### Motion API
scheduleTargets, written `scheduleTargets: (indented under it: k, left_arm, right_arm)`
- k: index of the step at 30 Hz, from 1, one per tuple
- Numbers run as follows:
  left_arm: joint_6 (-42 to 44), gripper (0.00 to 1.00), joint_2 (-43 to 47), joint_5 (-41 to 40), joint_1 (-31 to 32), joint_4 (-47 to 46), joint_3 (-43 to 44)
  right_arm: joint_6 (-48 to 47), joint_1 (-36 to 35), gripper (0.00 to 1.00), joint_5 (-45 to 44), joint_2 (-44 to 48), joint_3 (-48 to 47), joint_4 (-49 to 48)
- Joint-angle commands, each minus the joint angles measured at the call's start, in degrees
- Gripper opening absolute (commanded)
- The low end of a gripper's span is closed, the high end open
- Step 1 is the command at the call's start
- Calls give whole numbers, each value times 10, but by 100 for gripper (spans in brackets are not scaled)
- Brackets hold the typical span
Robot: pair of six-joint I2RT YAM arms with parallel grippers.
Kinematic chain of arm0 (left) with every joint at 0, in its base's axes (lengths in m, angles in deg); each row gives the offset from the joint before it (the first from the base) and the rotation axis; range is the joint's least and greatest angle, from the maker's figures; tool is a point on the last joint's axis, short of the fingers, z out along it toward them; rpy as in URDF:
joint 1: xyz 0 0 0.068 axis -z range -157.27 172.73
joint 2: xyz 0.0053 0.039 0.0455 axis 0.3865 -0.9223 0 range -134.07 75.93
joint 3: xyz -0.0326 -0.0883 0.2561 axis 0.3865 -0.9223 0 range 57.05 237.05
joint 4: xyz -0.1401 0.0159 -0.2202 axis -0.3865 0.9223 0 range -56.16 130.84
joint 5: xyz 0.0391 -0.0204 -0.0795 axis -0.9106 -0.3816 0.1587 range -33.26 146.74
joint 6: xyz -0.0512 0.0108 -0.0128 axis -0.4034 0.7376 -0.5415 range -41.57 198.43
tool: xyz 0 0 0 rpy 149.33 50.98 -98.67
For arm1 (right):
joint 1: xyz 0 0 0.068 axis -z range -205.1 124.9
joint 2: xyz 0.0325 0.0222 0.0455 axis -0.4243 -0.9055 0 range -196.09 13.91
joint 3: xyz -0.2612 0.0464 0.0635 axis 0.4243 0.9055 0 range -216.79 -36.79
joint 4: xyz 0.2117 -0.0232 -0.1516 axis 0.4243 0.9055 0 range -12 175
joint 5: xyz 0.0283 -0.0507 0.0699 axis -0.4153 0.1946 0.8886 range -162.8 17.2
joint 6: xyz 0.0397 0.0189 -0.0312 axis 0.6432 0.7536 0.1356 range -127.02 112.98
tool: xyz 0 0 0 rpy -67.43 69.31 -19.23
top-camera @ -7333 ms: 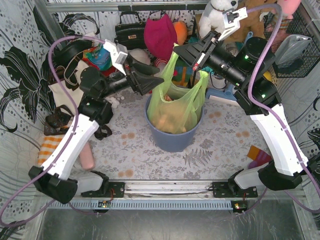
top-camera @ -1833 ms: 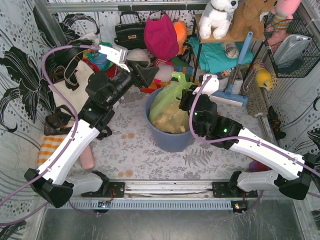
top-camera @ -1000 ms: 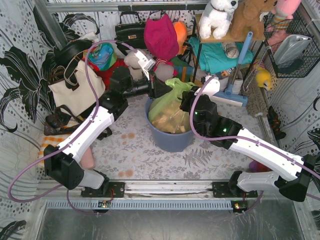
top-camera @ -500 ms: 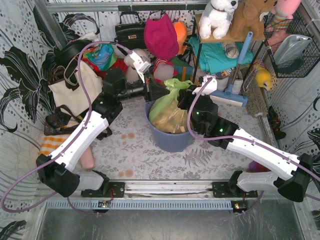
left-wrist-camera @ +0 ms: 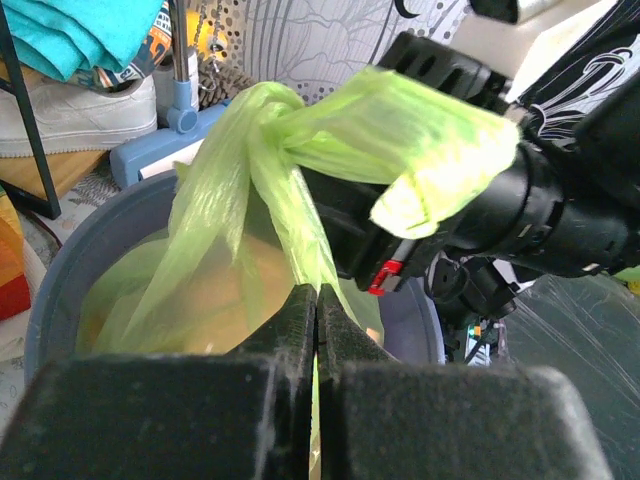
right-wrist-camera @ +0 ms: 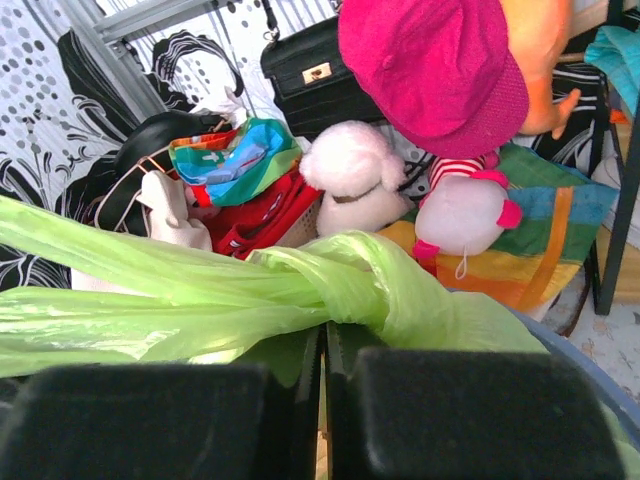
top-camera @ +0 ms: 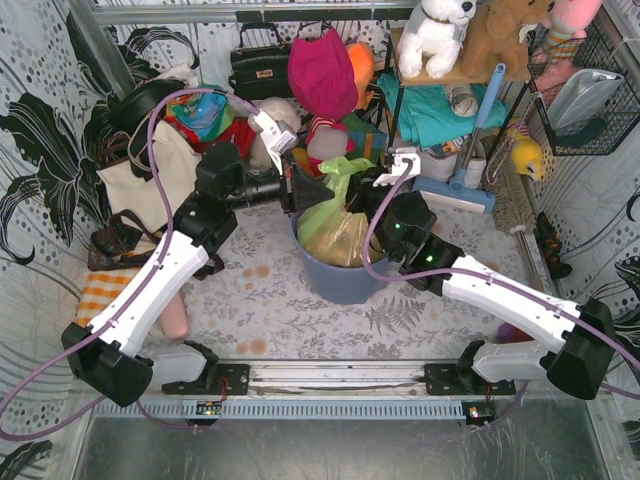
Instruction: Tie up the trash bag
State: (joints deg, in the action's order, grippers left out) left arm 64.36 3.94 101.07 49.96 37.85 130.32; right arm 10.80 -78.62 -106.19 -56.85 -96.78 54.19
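Floral-patterned surface [top-camera: 260,300] carries a blue-grey bin [top-camera: 345,285] holding the lime-green trash bag [top-camera: 335,220], its top twisted into a knot above the rim. Left hand [left-wrist-camera: 316,290] and right hand [right-wrist-camera: 322,335] meet over it, each with fingers pressed together on green film. A black handbag [top-camera: 260,65] and white plush dog [top-camera: 437,25] sit behind.

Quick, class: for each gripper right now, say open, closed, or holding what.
Left gripper: closed on a strand of the trash bag.
Right gripper: closed on the trash bag too.
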Motion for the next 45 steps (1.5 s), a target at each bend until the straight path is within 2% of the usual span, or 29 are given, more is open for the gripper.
scheduleTargets:
  k: [1,7,15,18,24,30,34,40,45]
  left_arm:
    - [0,3,20,23,2,-10,-8]
    - [-2,2,28,39,18,-15,-17]
    - [-4,3,20,57,40,-10,-20]
    - [-5,5,25,55,44,-8,-27]
    - [-5,7,38,55,48,-2,-49]
    - [15,11,59,6,48,29,-62]
    - [40,29,83,-73,49,69,-60]
    - [51,52,147,-222,49,54,-86]
    - [85,59,177,-298,49,11,-104]
  right_arm:
    - [-36,10,0,55,-8,23,-102]
    - [-65,12,0,78,-15,41,-151]
    - [-87,15,0,182,-8,92,-287]
    - [-83,16,0,224,-7,103,-311]
    - [-61,23,0,280,-11,164,-454]
    - [-46,33,0,340,-19,193,-539]
    - [-49,33,0,367,-23,200,-570]
    - [-49,34,0,382,-26,202,-582]
    - [-47,34,0,386,-26,199,-580]
